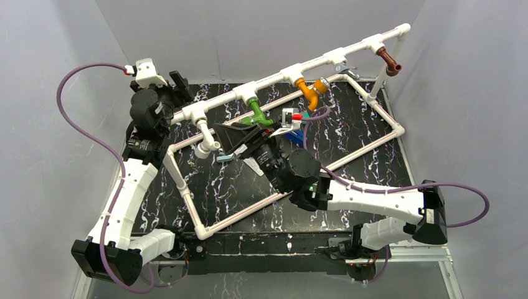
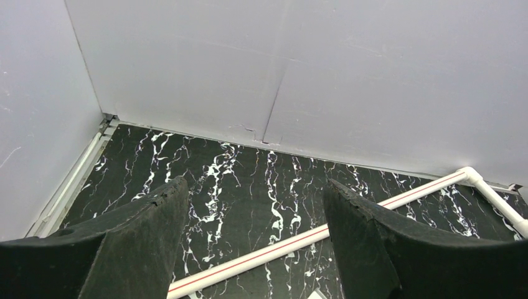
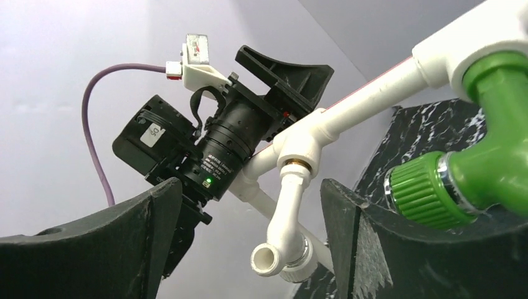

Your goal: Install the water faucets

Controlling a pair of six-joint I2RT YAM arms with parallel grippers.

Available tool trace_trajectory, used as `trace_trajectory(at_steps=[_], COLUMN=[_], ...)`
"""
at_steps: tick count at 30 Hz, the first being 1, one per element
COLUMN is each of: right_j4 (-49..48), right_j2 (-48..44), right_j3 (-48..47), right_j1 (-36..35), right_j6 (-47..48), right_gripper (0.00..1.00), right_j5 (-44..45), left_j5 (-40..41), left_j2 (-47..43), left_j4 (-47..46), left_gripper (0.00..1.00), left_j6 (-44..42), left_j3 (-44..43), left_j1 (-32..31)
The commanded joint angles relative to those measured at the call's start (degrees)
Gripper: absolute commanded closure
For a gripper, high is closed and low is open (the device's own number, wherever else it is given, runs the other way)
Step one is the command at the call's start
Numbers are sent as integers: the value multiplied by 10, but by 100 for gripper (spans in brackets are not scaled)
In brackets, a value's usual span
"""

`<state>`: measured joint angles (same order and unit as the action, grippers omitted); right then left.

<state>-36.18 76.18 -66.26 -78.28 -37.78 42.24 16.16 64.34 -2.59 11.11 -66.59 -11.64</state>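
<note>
Five faucets hang from tees on the raised white pipe (image 1: 274, 78): white (image 1: 205, 142), green (image 1: 258, 112), orange (image 1: 309, 92), silver and brown (image 1: 390, 62). My right gripper (image 1: 220, 142) is open beside the white faucet. In the right wrist view the white faucet (image 3: 287, 212) hangs between the open fingers (image 3: 249, 187) without touching them, and the green faucet (image 3: 464, 177) is at the right. My left gripper (image 1: 180, 87) is open and empty at the pipe's left end. Its wrist view shows open fingers (image 2: 255, 187) above the table.
The pipe frame's lower rails (image 1: 187, 187) form a rectangle on the black marbled table (image 1: 236, 187). One rail (image 2: 299, 240) crosses under the left fingers. A flat blue piece (image 1: 297, 134) lies behind the right wrist. Grey walls enclose the table.
</note>
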Motion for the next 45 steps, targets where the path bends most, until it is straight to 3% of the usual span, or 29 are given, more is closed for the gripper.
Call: trace_trajectory(at_steps=[1, 15, 25, 34, 45], right_j4=[30, 190, 282, 274, 318], right_j2=[-18, -65, -85, -29, 31], right_j3=[-36, -104, -97, -67, -113], right_j1=[1, 1, -6, -26, -39], right_j6=[119, 551, 941, 1304, 1384], right_gripper=[11, 10, 14, 13, 17], right_j5=[-14, -175, -293, -188, -177], left_j5=[6, 3, 2, 2, 1], left_j2=[74, 79, 82, 83, 82], left_j4=[196, 197, 197, 196, 197], left_gripper=[23, 23, 23, 23, 23], left_j6=[8, 9, 9, 9, 8], left_j3=[77, 77, 76, 76, 76], left_j1=[5, 5, 5, 5, 5])
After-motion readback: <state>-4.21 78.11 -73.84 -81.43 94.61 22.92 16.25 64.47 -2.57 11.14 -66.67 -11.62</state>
